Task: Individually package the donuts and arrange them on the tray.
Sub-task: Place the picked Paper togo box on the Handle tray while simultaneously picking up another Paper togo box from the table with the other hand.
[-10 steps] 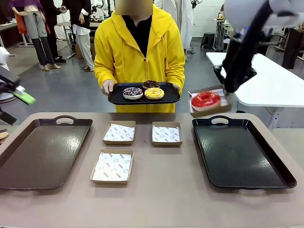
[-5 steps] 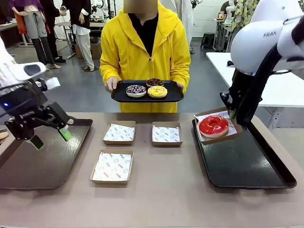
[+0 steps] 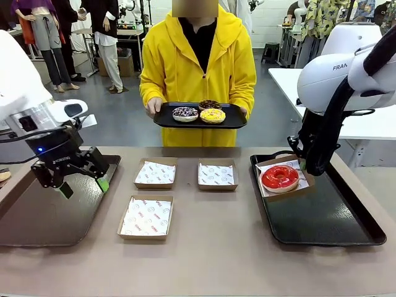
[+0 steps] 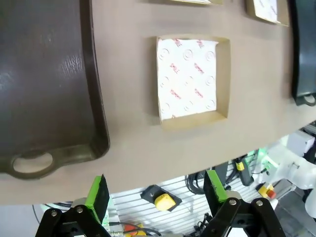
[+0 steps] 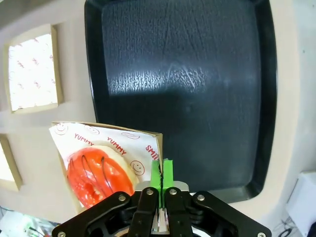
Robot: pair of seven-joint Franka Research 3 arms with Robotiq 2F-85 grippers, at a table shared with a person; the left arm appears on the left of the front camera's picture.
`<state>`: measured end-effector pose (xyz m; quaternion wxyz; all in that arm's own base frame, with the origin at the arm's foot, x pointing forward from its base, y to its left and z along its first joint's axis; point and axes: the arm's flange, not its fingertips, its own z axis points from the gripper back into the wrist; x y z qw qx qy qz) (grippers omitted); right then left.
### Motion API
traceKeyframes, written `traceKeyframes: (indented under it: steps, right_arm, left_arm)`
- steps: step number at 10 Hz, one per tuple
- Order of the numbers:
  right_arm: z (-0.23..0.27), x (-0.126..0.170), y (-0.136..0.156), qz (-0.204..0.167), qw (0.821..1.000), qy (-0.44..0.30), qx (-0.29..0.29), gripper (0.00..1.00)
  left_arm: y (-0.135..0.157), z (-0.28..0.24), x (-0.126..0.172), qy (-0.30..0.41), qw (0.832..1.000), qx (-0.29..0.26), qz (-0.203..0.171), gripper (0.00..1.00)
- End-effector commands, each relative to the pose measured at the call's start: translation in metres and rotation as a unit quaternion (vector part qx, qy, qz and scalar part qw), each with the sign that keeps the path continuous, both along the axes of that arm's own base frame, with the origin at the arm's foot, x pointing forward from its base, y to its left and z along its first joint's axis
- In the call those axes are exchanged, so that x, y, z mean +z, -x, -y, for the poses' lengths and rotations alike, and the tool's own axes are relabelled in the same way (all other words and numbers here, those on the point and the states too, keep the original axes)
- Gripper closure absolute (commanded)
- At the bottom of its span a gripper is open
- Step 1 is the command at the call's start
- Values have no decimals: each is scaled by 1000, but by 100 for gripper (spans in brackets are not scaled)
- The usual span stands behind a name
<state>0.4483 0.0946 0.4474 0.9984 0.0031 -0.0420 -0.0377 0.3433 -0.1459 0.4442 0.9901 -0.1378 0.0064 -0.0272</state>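
Note:
The red donut (image 3: pixel 279 177) lies in a paper-lined cardboard box (image 3: pixel 299 185) at the far left corner of the right black tray (image 3: pixel 322 213). My right gripper (image 3: pixel 306 162) is shut on that box's right edge. In the right wrist view its pads (image 5: pixel 162 173) pinch the box rim (image 5: pixel 123 132) beside the red donut (image 5: pixel 96 173), over the tray (image 5: pixel 197 74). I cannot tell if the box rests on the tray. My left gripper (image 3: pixel 83 184) hangs open and holds nothing over the left tray (image 3: pixel 37 213). The person holds a small tray (image 3: pixel 230 119) with purple (image 3: pixel 185 113), chocolate (image 3: pixel 210 104) and yellow (image 3: pixel 213 115) donuts.
Three paper-lined boxes with nothing in them sit mid-table (image 3: pixel 155 172), (image 3: pixel 217 174), (image 3: pixel 146 216). The left wrist view looks down on one box (image 4: pixel 192 81), the left tray's handle end (image 4: pixel 32 163) and my open left gripper (image 4: pixel 155 190). A white table (image 3: pixel 365 114) stands at the right.
My right gripper brought the boxed red donut down from the air to the right tray's far left corner. My left arm swung in over the left tray. The person shifted slightly right.

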Motion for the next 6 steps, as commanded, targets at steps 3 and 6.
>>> traceKeyframes:
  steps: [3, 6]
  right_arm:
    - [0, 8, 3, 7, 1000, 0, 0, 99]
    - [0, 8, 3, 7, 1000, 0, 0, 99]
  left_arm:
    - [-18, 35, -29, -62, 998, 1, 18, 0]
    - [-10, 24, -25, -38, 999, -10, 10, 0]
